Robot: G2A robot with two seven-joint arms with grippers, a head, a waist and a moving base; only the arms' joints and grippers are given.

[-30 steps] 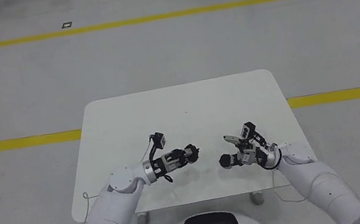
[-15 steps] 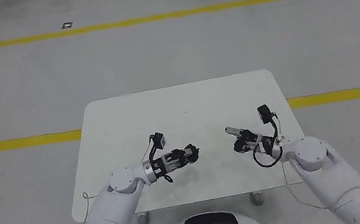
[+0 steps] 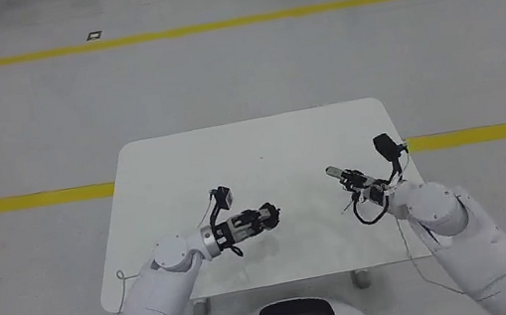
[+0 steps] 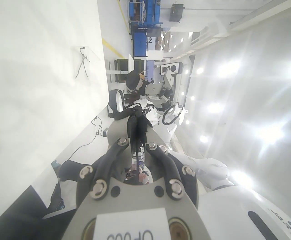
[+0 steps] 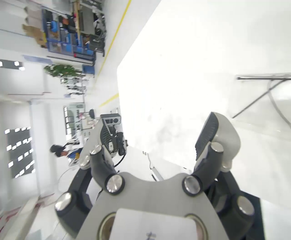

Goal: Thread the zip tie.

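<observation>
Left tool (image 3: 268, 214) hangs over the near part of the white surface (image 3: 251, 148), and its own wrist view has the fingers pressed together on a thin black strip: that's the zip tie (image 4: 137, 156), seen edge-on between them. Whether head or tail pokes out front, I can't tell. Across from it, well apart, the right tool (image 3: 337, 176) hovers above the surface, jaws spread wide, nothing between the ribbed pads (image 5: 205, 134). So the tie is up in the air in the left tool, not lying on the surface.

My read on the handling: it's a featherweight, springy plastic band with smooth flat faces, so it'll bend and flick rather than break, and it can slide out of a loose pinch. The right tool would do best to take the free end close to its tip, flat faces against the pads. That leaves a short stub, stiff enough to steer at the head's slot. Grab further back and the tip likely wobbles off target.
</observation>
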